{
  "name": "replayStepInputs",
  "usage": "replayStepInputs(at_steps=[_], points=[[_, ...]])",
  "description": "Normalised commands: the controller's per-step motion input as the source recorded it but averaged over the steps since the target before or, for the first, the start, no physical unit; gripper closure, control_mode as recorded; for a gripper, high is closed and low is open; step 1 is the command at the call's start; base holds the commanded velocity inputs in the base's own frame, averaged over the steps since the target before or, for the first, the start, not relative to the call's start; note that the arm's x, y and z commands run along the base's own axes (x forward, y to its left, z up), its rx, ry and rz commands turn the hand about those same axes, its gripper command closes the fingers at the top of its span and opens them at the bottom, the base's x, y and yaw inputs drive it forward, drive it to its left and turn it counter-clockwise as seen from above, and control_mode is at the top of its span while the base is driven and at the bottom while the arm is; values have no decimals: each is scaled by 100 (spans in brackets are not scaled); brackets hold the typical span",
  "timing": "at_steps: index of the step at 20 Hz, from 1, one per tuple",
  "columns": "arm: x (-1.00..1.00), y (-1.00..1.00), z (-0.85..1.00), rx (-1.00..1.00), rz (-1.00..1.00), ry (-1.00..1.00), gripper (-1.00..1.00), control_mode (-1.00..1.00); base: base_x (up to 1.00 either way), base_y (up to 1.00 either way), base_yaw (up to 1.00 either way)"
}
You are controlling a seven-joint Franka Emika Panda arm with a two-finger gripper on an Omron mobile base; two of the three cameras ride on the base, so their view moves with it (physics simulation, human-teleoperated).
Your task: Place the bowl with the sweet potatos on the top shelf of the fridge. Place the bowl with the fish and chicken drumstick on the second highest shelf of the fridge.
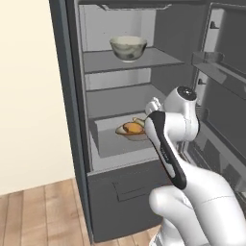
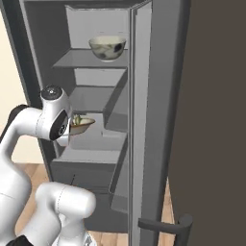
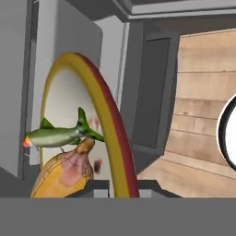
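Observation:
The deep pale grey-green bowl (image 1: 128, 48) (image 2: 107, 48) stands on the fridge's top shelf (image 1: 158, 57) (image 2: 77, 58); its wall hides the sweet potatoes. My gripper (image 3: 123, 186) is shut on the rim of the shallow tan bowl (image 1: 136, 136) (image 2: 82, 125) (image 3: 108, 120). That bowl carries the green fish (image 3: 60, 136) and the golden-brown drumstick (image 1: 131, 128) (image 3: 64, 173). It hangs inside the fridge opening, below the second highest shelf (image 1: 115, 98) (image 2: 91, 98), over the pale drawer level (image 1: 115, 144).
The fridge door (image 2: 211, 115) stands open on the right, with door bins (image 1: 218, 72) close beside my arm. A closed lower drawer front (image 1: 125, 197) sits beneath. Wooden floor (image 1: 43, 211) lies left of the fridge.

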Motion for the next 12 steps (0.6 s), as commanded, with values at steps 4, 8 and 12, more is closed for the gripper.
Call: replayStepInputs(at_steps=[4, 8, 12], points=[[23, 1, 2, -11, -7, -26, 100, -100, 32, 1, -6], [42, -1, 15, -19, -13, -61, 100, -100, 0, 0, 0], [68, -20, 9, 1, -4, -28, 100, -100, 0, 0, 0]])
